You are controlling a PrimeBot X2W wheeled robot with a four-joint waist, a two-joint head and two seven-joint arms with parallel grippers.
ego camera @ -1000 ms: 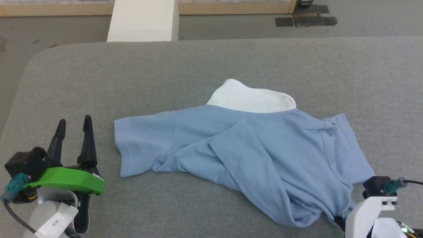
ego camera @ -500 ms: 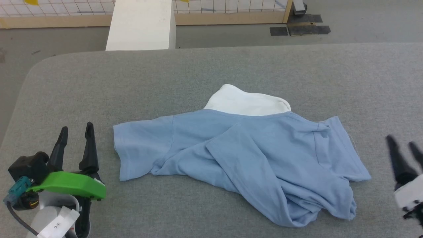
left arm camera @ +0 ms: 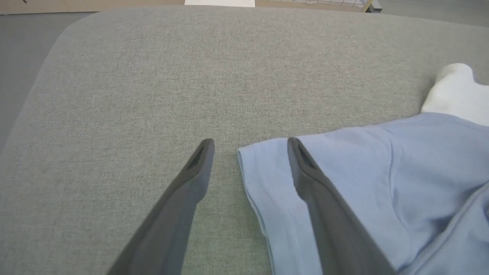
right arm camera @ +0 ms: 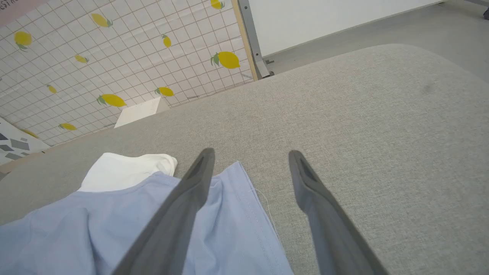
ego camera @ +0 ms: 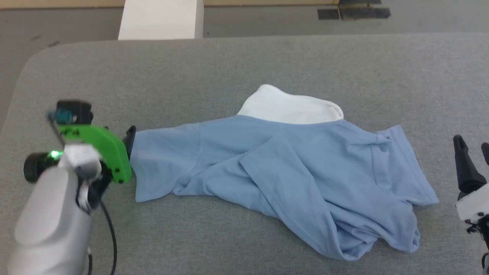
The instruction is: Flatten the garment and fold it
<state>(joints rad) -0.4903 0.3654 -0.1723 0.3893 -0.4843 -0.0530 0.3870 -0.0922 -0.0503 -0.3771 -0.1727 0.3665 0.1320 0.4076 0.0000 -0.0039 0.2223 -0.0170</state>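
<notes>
Rumpled light blue garment on the grey counter.

Its white collar piece lies at the far side. One sleeve is spread flat toward the left, and the near right part is bunched in folds. The left pincer, carried under a green bracket, shows one dark finger right at that sleeve's edge. The right pincer stands clear of the cloth near the right border, fingers apart and holding nothing. A white box sits beyond the counter on the floor.

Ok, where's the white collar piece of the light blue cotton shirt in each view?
Head view: white collar piece, centre, topping the light blue cotton shirt.
Left wrist view: right edge, upper half.
Right wrist view: left of centre.
Shared landmark: white rectangular box, farther back.
</notes>
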